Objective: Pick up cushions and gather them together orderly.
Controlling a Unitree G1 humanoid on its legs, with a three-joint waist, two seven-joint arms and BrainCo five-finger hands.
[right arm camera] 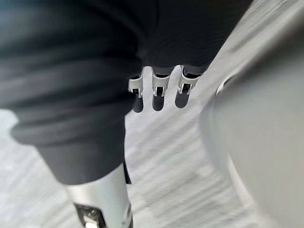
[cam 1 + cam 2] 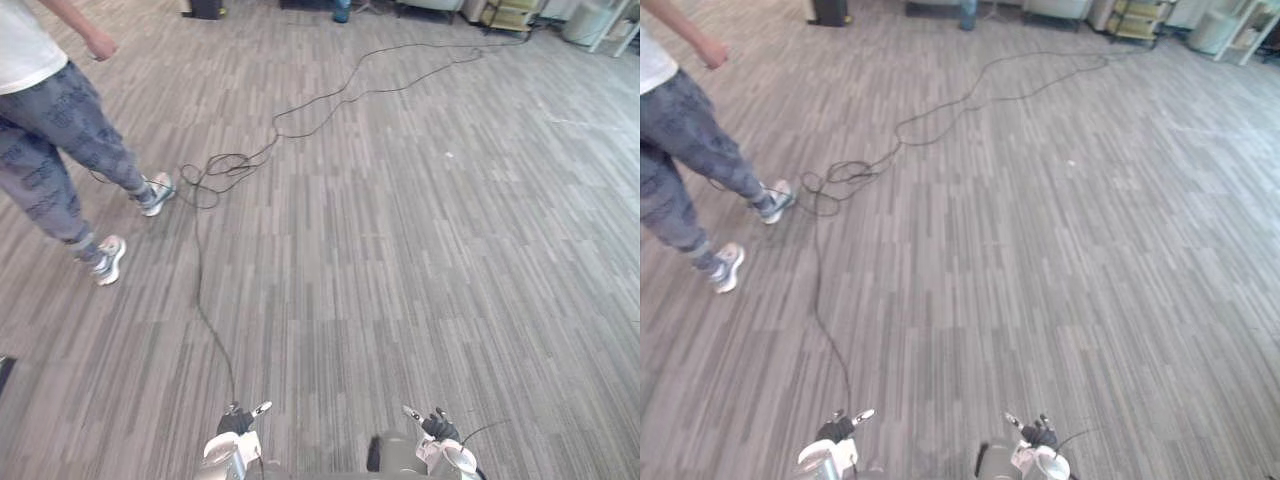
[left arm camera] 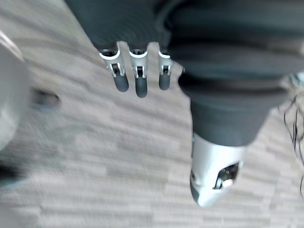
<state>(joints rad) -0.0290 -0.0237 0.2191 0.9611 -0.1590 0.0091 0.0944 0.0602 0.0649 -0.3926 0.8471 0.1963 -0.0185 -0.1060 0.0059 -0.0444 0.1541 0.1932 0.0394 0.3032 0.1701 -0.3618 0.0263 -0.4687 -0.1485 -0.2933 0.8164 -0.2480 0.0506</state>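
No cushion lies on the grey striped floor ahead of me. My left hand hangs above that floor with its fingers straight and its thumb apart, holding nothing. My right hand hangs the same way, fingers straight, thumb off to the side, nothing in it.
A person in patterned trousers and pale sneakers is stepping across the floor at the far left. At the far end of the room stand a low shelf, a white bin and a dark box.
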